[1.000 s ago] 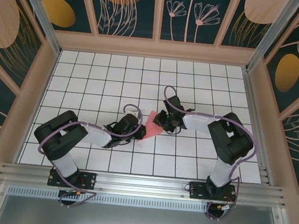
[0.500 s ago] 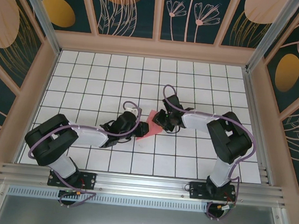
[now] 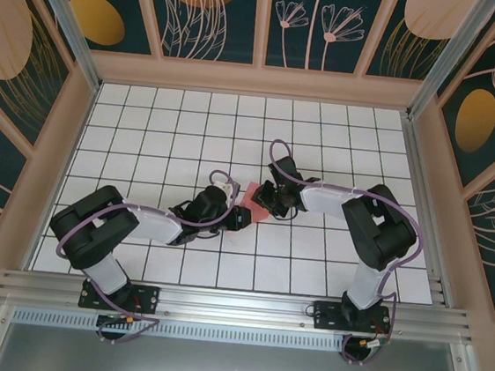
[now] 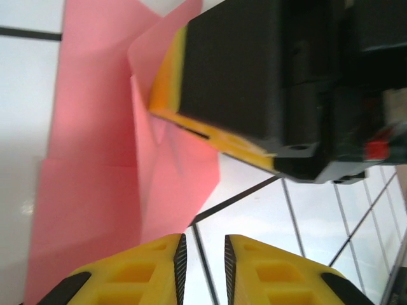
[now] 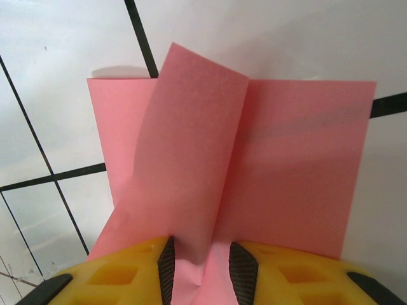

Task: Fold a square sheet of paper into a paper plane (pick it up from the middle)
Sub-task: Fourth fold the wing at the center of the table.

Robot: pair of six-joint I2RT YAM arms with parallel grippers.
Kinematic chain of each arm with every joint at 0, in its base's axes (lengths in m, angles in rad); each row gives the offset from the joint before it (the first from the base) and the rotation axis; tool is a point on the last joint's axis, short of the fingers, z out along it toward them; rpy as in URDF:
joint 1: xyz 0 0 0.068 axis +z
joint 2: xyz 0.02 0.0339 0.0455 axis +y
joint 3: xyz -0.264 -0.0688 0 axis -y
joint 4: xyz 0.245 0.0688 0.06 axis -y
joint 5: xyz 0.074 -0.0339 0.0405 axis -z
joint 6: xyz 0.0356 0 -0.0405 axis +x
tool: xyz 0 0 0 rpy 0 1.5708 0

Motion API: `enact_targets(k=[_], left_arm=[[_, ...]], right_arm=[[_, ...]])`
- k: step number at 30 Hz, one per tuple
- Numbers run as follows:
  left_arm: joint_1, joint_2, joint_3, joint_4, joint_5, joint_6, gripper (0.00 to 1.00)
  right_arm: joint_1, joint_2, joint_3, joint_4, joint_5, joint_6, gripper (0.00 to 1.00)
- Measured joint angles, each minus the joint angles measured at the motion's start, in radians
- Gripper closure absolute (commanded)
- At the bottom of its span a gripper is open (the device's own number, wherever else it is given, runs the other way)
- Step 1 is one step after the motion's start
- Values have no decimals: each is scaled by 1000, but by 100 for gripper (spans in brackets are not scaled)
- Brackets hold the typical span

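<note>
The square sheet of paper [image 3: 253, 195] is pink, partly folded, and lies on the white grid table between the two grippers. In the right wrist view one flap [image 5: 191, 146] stands up along a centre crease over the flat part [image 5: 299, 165]. My right gripper [image 5: 199, 244] [image 3: 266, 203] is low on the paper, jaws apart, with the raised crease running between its pads. My left gripper [image 4: 203, 238] [image 3: 235, 219] sits at the paper's near edge, slightly open, with bare table and a grid line in its gap. The pink sheet [image 4: 95, 159] lies just right of it. The right gripper's finger [image 4: 166, 82] rests on the paper.
The table [image 3: 173, 133] is a white tile grid walled by wooden rails [image 3: 258, 80] at the back and sides. The two wrists are almost touching over the paper. An aluminium rail [image 3: 235, 306] runs along the near edge by the arm bases.
The left gripper's jaws have parted and now hold nothing. Its wrist has shifted up and right toward the right gripper. Less pink paper shows from above.
</note>
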Motion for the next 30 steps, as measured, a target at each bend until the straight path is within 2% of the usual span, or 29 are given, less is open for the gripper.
enact_targets(k=[4, 16, 27, 30], left_arm=[[0, 31, 16, -33, -12, 4, 75], [0, 23, 25, -90, -138, 4, 78], [0, 23, 25, -97, -149, 3, 81], [0, 23, 25, -101, -152, 4, 85]], right_arm=[[0, 0, 0, 0, 0, 2, 63], [0, 0, 0, 0, 0, 2, 62], [0, 1, 0, 1, 0, 2, 62], [0, 1, 0, 1, 0, 2, 62]])
